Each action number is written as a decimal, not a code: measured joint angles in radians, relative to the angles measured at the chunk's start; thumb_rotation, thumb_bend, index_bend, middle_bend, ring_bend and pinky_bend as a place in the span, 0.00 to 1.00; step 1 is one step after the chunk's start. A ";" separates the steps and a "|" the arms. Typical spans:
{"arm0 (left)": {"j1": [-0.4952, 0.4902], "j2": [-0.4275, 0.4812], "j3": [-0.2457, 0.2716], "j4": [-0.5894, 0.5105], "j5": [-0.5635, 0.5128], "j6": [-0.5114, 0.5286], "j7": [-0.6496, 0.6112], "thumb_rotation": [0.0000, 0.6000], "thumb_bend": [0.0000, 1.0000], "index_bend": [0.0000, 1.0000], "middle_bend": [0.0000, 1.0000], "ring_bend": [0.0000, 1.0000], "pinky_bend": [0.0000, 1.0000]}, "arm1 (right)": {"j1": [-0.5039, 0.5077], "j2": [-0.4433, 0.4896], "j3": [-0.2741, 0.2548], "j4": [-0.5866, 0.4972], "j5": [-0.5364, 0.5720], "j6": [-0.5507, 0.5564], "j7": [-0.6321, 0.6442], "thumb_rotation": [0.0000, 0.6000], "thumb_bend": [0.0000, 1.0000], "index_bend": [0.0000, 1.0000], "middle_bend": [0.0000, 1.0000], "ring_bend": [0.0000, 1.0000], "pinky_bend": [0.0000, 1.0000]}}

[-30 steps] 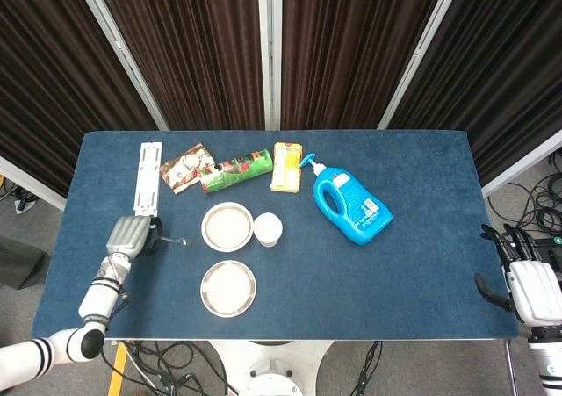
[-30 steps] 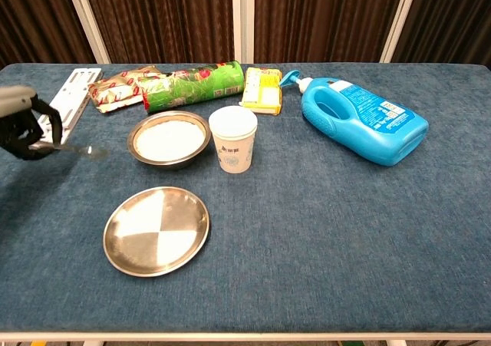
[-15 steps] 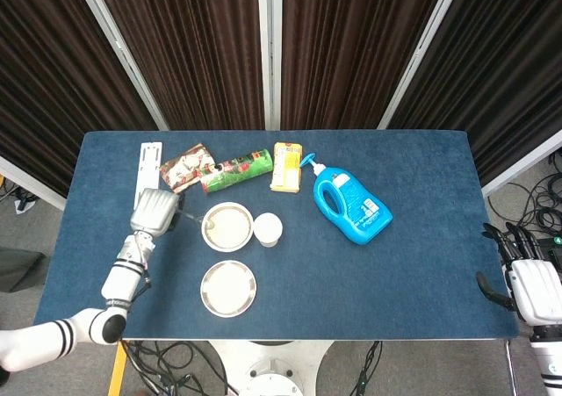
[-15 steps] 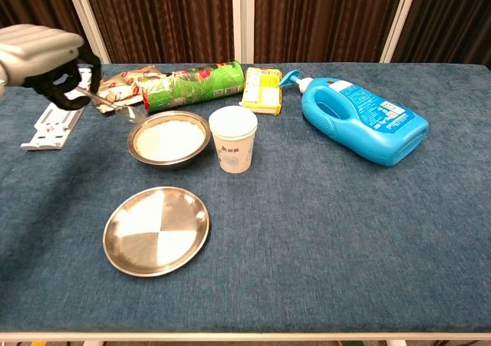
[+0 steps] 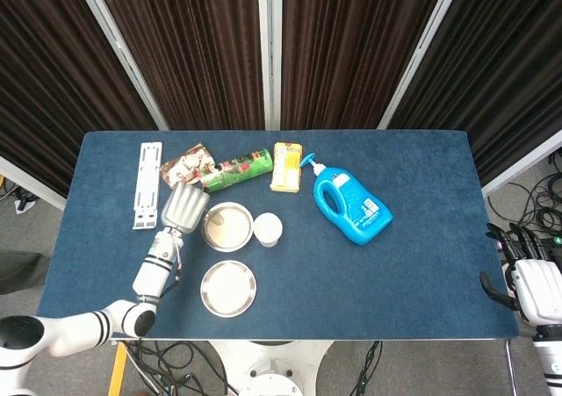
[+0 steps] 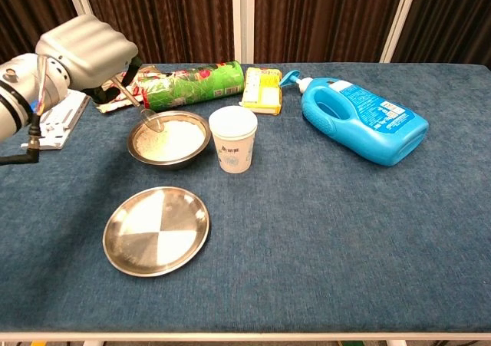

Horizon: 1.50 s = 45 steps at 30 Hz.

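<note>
My left hand (image 6: pixel 88 51) (image 5: pixel 185 207) grips a small metal spoon (image 6: pixel 138 107), whose tip dips into the white powder of a steel bowl (image 6: pixel 169 140) (image 5: pixel 227 226). A white paper cup (image 6: pixel 233 138) (image 5: pixel 268 229) stands just right of the bowl. An empty steel plate (image 6: pixel 156 229) (image 5: pixel 228 287) lies in front of them. My right hand (image 5: pixel 534 282) hangs off the table's right edge with its fingers apart and nothing in it; only the head view shows it.
Along the back lie a white bracket (image 5: pixel 149 183), a red snack bag (image 5: pixel 183 167), a green chip can (image 6: pixel 193 86), a yellow box (image 6: pixel 261 89) and a blue detergent bottle (image 6: pixel 363 120) on its side. The blue table (image 6: pixel 330 238) has bare cloth at front right.
My left hand carried the spoon from the table's left edge rightward and up, then lowered its tip into the bowl of powder. The right hand stayed put.
</note>
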 measured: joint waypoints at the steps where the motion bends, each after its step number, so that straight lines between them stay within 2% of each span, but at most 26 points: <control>1: -0.001 -0.003 0.008 0.006 0.006 0.004 0.013 1.00 0.47 0.60 0.96 0.95 1.00 | 0.000 0.000 0.000 0.000 0.001 0.000 0.000 1.00 0.30 0.08 0.21 0.00 0.00; 5: 0.003 -0.018 0.039 0.034 0.035 0.018 0.056 1.00 0.47 0.60 0.96 0.95 1.00 | 0.000 -0.003 0.000 0.004 0.002 -0.004 0.004 1.00 0.30 0.08 0.21 0.00 0.00; 11: 0.008 -0.057 0.052 0.078 0.061 0.036 0.093 1.00 0.47 0.60 0.96 0.95 1.00 | 0.001 -0.005 0.000 0.005 0.006 -0.008 0.003 1.00 0.30 0.08 0.21 0.00 0.00; 20: 0.014 -0.113 0.063 0.115 0.104 0.051 0.135 1.00 0.47 0.60 0.96 0.95 1.00 | -0.003 -0.001 0.000 0.004 0.009 -0.008 0.007 1.00 0.30 0.08 0.21 0.00 0.00; 27: 0.021 -0.126 0.051 0.099 0.100 0.039 0.131 1.00 0.47 0.60 0.96 0.95 1.00 | -0.010 -0.001 -0.003 0.009 0.017 -0.007 0.015 1.00 0.30 0.08 0.21 0.00 0.00; 37: 0.051 -0.076 -0.027 0.011 0.009 -0.011 -0.035 1.00 0.48 0.60 0.96 0.95 1.00 | -0.009 0.000 0.000 0.008 0.011 -0.004 0.015 1.00 0.30 0.08 0.21 0.00 0.00; 45: 0.095 0.013 -0.119 -0.090 -0.159 -0.130 -0.291 1.00 0.48 0.60 0.96 0.95 1.00 | -0.006 0.002 0.002 -0.003 0.010 -0.007 0.003 1.00 0.30 0.08 0.21 0.00 0.00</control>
